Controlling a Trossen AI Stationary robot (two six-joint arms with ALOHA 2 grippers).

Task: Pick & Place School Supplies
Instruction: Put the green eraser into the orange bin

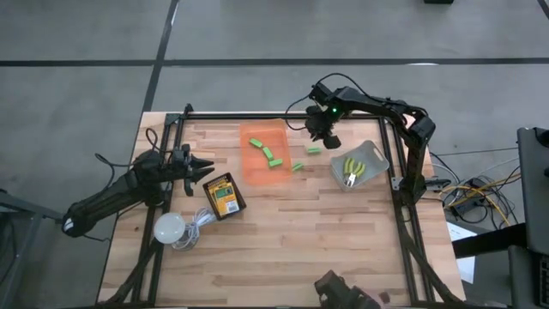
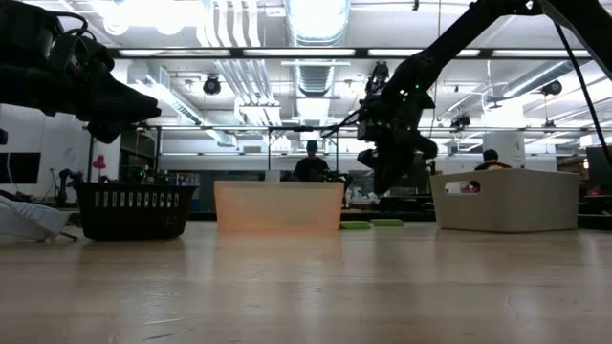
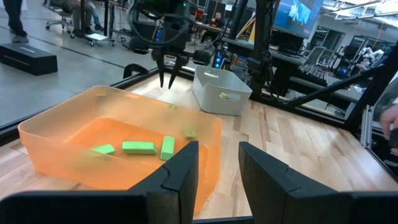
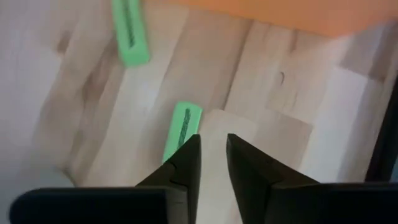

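Note:
Three bright green blocks (image 3: 139,147) lie flat in the orange tray (image 1: 257,130). Two more rest on the table right of it: one (image 1: 314,150) under my right gripper and one (image 1: 298,166) nearer the tray. My right gripper (image 1: 328,138) hangs open above the table, pointing down, its fingertips (image 4: 213,149) over one end of a green block (image 4: 181,132); the other block (image 4: 130,31) lies farther off. My left gripper (image 1: 204,169) waits open at the table's left. A yellow-and-green crayon box (image 1: 225,196) lies flat near it. Yellow-handled pliers (image 1: 352,169) lie in the white bin (image 1: 371,153).
A white bulb with its cord (image 1: 171,227) lies near the table's left near corner. The white bin (image 2: 504,201) stands right of the right gripper (image 2: 387,177). A black frame rail (image 1: 257,114) runs along the far edge. Bare wood fills the table's near half.

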